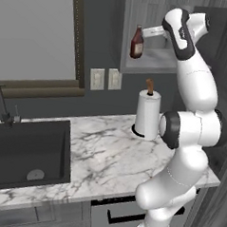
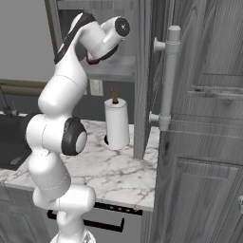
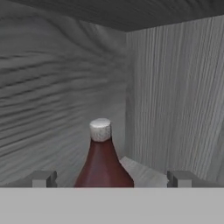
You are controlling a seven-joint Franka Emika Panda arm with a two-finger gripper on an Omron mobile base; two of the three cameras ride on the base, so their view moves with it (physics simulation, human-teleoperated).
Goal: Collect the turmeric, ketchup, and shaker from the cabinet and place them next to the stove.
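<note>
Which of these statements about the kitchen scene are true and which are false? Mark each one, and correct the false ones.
1. The ketchup stands upright in the cabinet. True.
2. The gripper is shut on the ketchup. False: its fingertips stand wide apart either side of the bottle.
3. A paper-towel roll stands on the counter. True.
4. The sink is full of dishes. False: no dishes lie in it.
</note>
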